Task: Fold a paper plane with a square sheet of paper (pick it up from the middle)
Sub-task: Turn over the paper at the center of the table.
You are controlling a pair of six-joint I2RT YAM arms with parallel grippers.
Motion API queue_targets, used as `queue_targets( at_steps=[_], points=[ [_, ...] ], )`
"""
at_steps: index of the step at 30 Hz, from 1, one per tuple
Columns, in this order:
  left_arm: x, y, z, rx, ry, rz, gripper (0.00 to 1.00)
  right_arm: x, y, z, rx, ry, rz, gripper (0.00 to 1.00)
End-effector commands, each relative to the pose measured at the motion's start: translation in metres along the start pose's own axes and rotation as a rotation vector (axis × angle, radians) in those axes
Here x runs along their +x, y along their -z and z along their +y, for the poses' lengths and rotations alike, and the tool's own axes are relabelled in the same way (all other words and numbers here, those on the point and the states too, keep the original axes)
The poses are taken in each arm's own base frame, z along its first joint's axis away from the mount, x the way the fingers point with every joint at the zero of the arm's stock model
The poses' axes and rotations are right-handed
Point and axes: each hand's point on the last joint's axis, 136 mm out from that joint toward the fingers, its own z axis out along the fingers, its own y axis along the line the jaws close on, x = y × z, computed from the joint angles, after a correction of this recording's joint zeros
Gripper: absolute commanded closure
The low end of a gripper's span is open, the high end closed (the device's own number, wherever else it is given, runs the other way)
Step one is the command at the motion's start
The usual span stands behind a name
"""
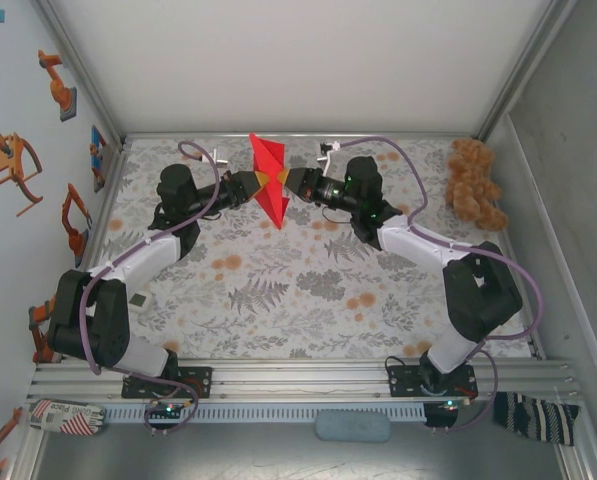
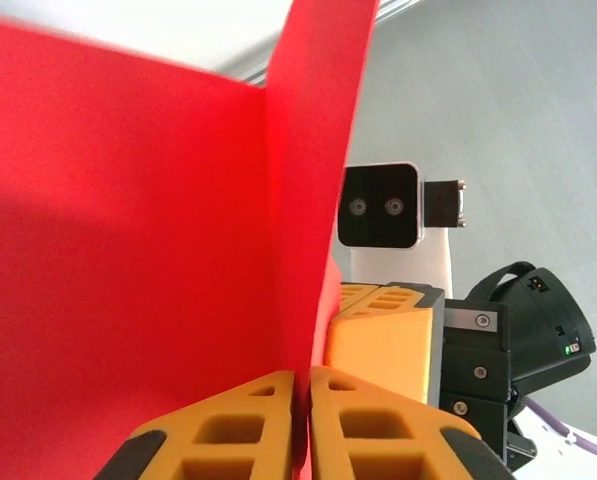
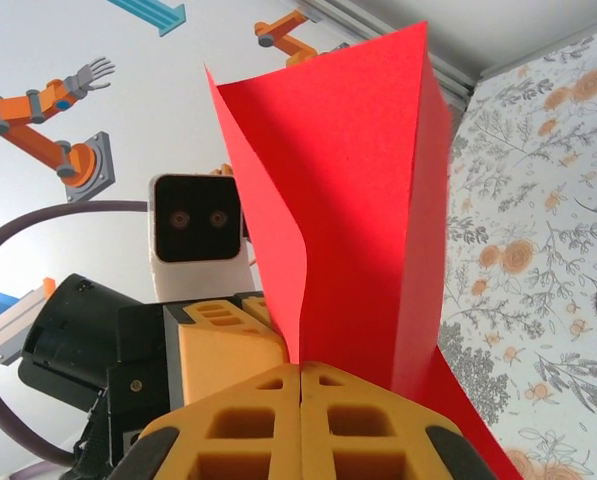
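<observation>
Thin bright red folded paper sheet (image 1: 269, 178) hung above far-middle of floral surface (image 1: 308, 290), long axis far-to-near, sharp tip toward the near edge. Left pincer (image 1: 252, 183) clamped it from left, right pincer (image 1: 286, 181) from right, equally near. Layers inside each grip hidden; crease state unclear

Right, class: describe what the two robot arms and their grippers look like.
The left arm and right arm have bulky black joints, white links and a looping purple cable. The left gripper and right gripper have blocky orange fingers with cut-out pockets and black outer pads.
</observation>
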Motion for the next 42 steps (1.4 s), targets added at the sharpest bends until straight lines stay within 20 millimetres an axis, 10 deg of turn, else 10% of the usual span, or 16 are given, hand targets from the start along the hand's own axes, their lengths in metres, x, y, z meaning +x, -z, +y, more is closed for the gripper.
queue_targets(
  at_steps=[1, 11, 26, 42],
  points=[
    [-0.003, 0.002, -0.004, 0.022, -0.050, -0.010, 0.89, -0.008, 0.014, 0.015, -0.022, 0.021, -0.031, 0.89],
    [0.002, 0.013, 0.032, -0.199, -0.089, 0.020, 0.91, -0.010, 0.060, -0.026, 0.342, 0.157, -0.074, 0.63],
    [0.005, 0.073, 0.111, -1.187, -0.531, 0.257, 0.89, -0.022, 0.158, -0.075, 0.911, 0.327, -0.180, 0.62],
    [0.011, 0.045, 0.194, -1.805, -0.988, 0.629, 0.91, -0.018, 0.197, -0.089, 1.022, 0.299, -0.239, 0.66]
  ],
)
